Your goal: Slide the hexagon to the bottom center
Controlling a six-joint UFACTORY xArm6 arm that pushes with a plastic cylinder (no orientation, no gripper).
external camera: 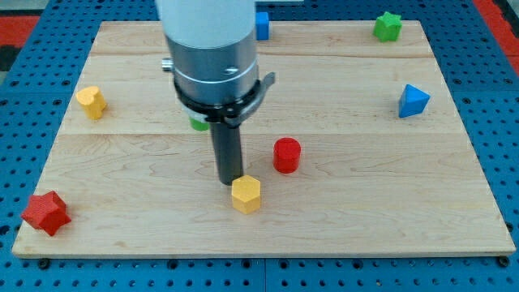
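Touching yellow hexagon [246,194] (upper-left edge): my tip [229,181].

The room is evenly and brightly lit from above, so the pale wooden board [340,219] shows no harsh glare, only a mild sheen along its far edge. Shadows are soft and short: a faint dark patch sits under the yellow hexagon [246,195], toward the board's near edge, and the rod throws a dim smudge beside it. The arm's metal collar [212,77], above the board's middle, carries streaky highlights. Focus is fair throughout, though block edges look slightly soft and compressed.
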